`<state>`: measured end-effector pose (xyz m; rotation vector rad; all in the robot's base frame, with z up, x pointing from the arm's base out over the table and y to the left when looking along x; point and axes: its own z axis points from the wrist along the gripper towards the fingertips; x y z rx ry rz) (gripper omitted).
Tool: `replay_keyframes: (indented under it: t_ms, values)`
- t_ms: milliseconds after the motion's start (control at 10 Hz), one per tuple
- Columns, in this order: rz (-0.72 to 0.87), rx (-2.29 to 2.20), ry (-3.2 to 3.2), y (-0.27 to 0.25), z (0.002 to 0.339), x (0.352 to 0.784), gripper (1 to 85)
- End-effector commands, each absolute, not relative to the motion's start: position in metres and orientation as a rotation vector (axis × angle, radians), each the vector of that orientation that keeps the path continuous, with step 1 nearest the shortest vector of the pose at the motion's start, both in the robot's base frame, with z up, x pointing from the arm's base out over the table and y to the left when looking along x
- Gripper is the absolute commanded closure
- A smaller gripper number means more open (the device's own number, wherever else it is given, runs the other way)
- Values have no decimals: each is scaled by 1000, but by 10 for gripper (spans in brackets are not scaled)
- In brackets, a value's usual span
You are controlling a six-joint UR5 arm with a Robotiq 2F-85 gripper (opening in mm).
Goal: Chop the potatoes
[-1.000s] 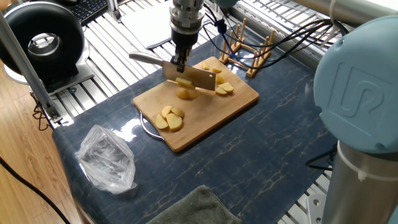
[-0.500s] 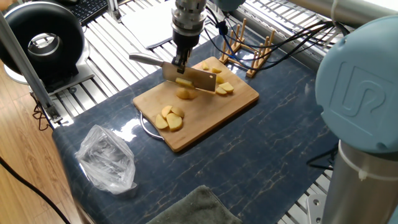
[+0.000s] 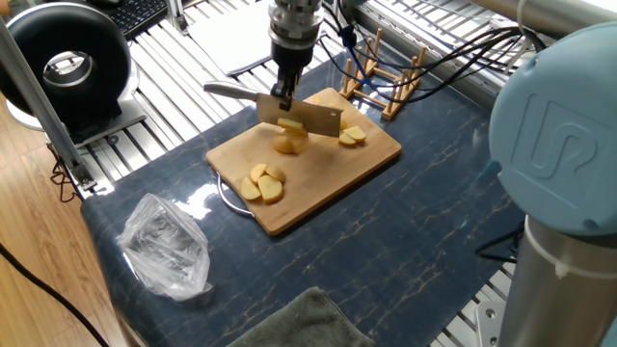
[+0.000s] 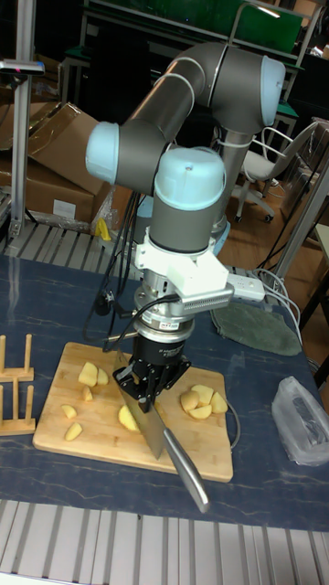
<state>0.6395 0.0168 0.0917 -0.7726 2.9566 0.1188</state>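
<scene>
One claw point(image 4: 144, 388), fingers clamped on a cleaver point(image 3: 301, 117) blade's top edge, a little way from the handle. Directly beneath: blade across a rounded potato piece point(image 3: 288, 144) on the bamboo board point(image 3: 318, 183). Toward the camera in the fixed view, a cluster of potatoes point(image 3: 262, 183); beyond the blade, more pieces point(image 3: 352, 136). Past the board, a wooden rack point(image 3: 386, 82). Nearer, off the board, a clear plastic bag point(image 3: 164, 246) and a grey cloth point(image 3: 299, 323).

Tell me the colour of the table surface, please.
The table surface is dark blue with pale marble-like veins, seen best in the fixed view.
</scene>
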Motion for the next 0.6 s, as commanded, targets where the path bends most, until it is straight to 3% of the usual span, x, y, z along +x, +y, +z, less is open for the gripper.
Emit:
replay_keyframes:
  t_ms: [0,500]
  values:
    - [144,-746,2968,22,102,642,847]
    - [142,-755,2945,21,94,649,847]
